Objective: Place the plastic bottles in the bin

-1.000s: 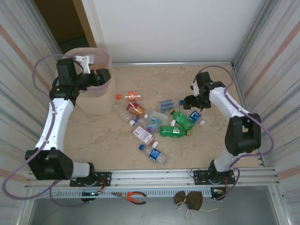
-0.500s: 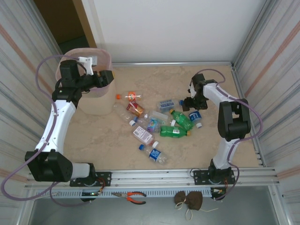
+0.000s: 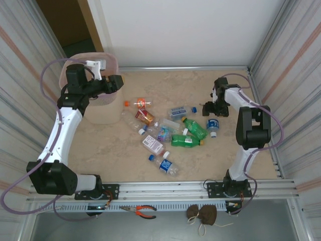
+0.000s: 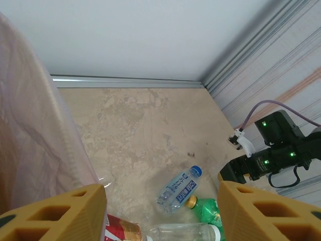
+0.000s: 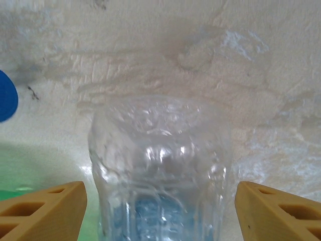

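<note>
A beige marbled surface (image 3: 125, 150) lies between ribbed metal side panels (image 3: 288, 55), with a white wall (image 3: 185, 30) at the back. From above, the pale pink bin (image 3: 103, 113) stands at the far left, and the plastic bottles (image 3: 185, 140) lie loose on the surface to its right, all but one just as they lay 1 second ago. The left pincer (image 3: 117, 82) hangs beside the bin's right rim; a second ago it sat in almost the same place. The right arm has folded in, its elbow now close behind the wrist. The right pincer (image 3: 212, 113) has shifted a little to the right and points down at a blue-labelled bottle (image 3: 213, 124) at the right edge of the scatter.

The left wrist view has the bin's translucent wall along its left side. The 2 yellow fingers (image 4: 55, 216) stand wide apart with nothing between them – the left pincer is open and empty. Beyond them lie a clear bottle with a blue cap (image 4: 178, 187), a green bottle with a yellow cap (image 4: 205, 208) and a red-labelled bottle (image 4: 120, 228), all on the surface and apart from the bin.

In the right wrist view, the end of the clear blue-labelled bottle sits between the 2 fingers (image 5: 40, 211) – the right pincer is open and straddles it, with a thin strip of surface showing on each side. A green blur and a blue cap (image 5: 6, 95) lie at the left edge.
</note>
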`<state>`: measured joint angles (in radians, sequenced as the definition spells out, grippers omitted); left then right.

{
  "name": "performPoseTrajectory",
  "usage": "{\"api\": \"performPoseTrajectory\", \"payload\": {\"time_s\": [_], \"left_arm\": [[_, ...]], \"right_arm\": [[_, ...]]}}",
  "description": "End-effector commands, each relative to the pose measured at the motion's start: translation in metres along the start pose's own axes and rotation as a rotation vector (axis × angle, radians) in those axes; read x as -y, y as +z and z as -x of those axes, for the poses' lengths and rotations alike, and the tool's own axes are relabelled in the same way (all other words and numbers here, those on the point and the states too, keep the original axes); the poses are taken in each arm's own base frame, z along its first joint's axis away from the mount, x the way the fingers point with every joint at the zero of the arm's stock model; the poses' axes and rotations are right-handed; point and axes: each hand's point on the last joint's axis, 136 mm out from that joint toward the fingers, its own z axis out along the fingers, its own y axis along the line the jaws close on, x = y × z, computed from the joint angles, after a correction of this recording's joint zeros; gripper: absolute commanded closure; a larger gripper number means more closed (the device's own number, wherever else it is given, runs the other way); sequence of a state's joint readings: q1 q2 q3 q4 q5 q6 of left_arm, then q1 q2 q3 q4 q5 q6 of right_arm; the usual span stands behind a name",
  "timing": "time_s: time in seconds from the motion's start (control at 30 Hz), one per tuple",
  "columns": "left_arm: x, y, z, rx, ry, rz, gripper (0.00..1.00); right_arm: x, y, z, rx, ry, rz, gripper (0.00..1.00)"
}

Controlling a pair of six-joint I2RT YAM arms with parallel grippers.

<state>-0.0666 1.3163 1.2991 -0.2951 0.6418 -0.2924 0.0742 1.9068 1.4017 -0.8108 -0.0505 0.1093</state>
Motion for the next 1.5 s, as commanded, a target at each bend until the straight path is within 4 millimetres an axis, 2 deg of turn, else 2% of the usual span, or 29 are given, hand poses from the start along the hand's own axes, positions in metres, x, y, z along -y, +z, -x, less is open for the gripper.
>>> {"api": "performPoseTrajectory", "payload": {"time_s": [0.0, 0.23, 0.47, 0.6, 0.8, 0.97, 1.13, 1.37, 1.47], "left_arm": [[0.004, 0.004, -0.013, -0.035, -0.034, -0.018, 0.4], [0.005, 0.004, -0.014, -0.037, -0.038, -0.019, 0.4], [0.006, 0.005, -0.016, -0.039, -0.04, -0.021, 0.4], [0.007, 0.006, -0.016, -0.04, -0.041, -0.022, 0.4], [0.01, 0.007, -0.015, -0.038, -0.038, -0.03, 0.4], [0.023, 0.007, -0.013, -0.028, -0.001, -0.07, 0.4], [0.045, 0.009, -0.009, -0.006, 0.05, -0.153, 0.4], [0.09, 0.008, -0.003, 0.027, 0.15, -0.292, 0.4], [0.098, 0.003, 0.002, 0.052, 0.182, -0.294, 0.4]], "right_arm": [[-0.004, 0.006, 0.008, -0.011, 0.036, 0.021, 0.23], [-0.001, 0.015, 0.017, -0.024, 0.032, -0.001, 0.26], [-0.004, 0.023, 0.015, -0.043, 0.035, 0.024, 0.3], [-0.005, 0.022, 0.015, -0.038, 0.037, 0.027, 0.34], [-0.004, 0.01, 0.017, -0.009, 0.043, 0.021, 0.41], [-0.006, -0.021, 0.021, 0.063, 0.05, 0.027, 0.41], [-0.014, -0.068, 0.026, 0.178, 0.058, 0.076, 0.42], [-0.054, -0.153, 0.031, 0.416, 0.021, 0.299, 0.42], [-0.071, -0.189, 0.03, 0.515, -0.005, 0.375, 0.42]]}}
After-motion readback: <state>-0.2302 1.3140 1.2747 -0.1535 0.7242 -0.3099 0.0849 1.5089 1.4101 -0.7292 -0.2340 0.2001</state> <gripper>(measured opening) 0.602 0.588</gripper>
